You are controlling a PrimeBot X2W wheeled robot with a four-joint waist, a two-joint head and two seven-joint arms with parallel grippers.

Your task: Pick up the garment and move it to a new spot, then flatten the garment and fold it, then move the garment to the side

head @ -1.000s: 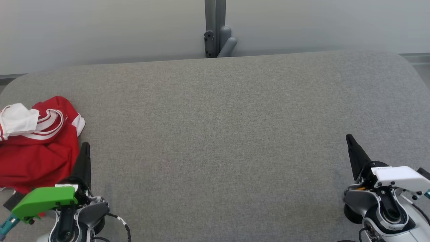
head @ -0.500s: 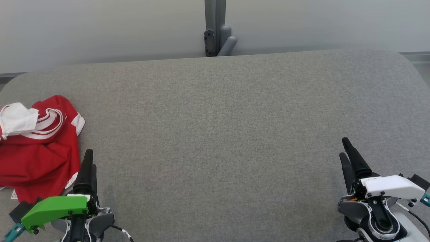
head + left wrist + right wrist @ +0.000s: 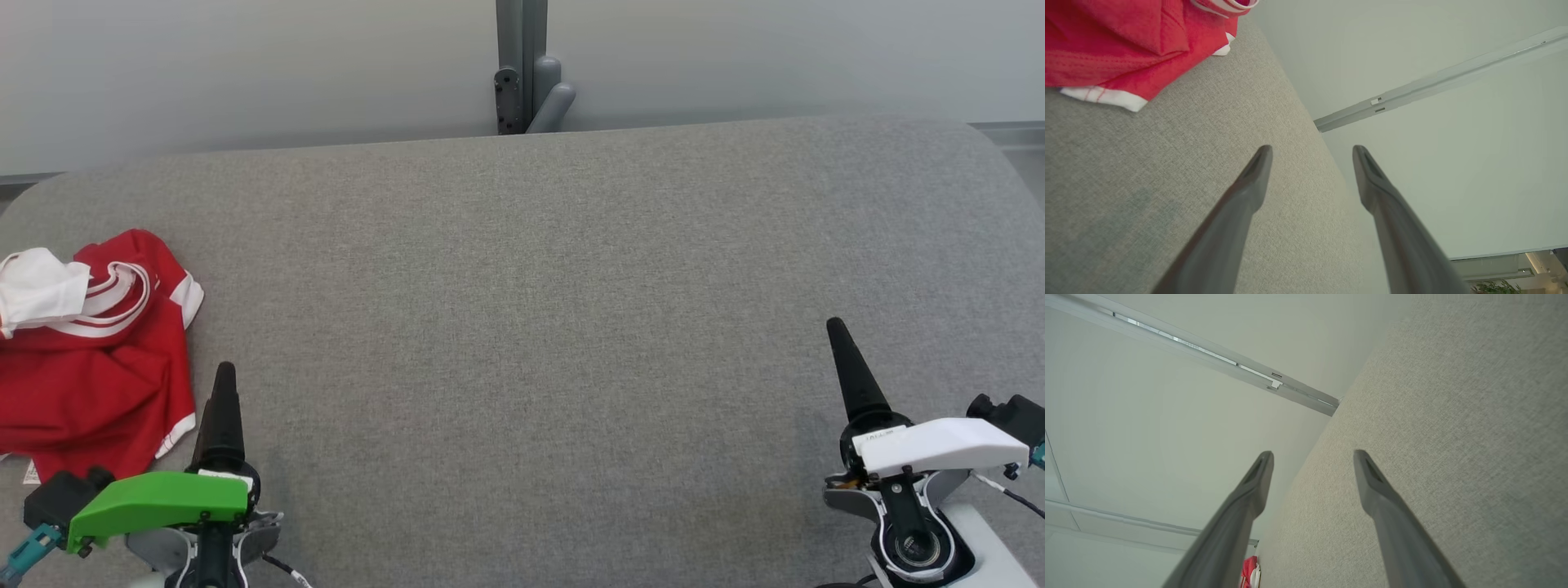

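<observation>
Lying crumpled at the left edge of the bench [image 3: 522,327], the red and white garment [image 3: 90,367] is untouched, so the first step, picking it up, looks not yet begun. The left end effector [image 3: 222,392] sits just beside its hem, the right end effector [image 3: 845,351] well apart on the far side. The next move likely calls for the left one to swing onto the cloth and close on a raised fold. The head view catches both edge-on, while each wrist view shows the fingers spread wide and empty.
</observation>
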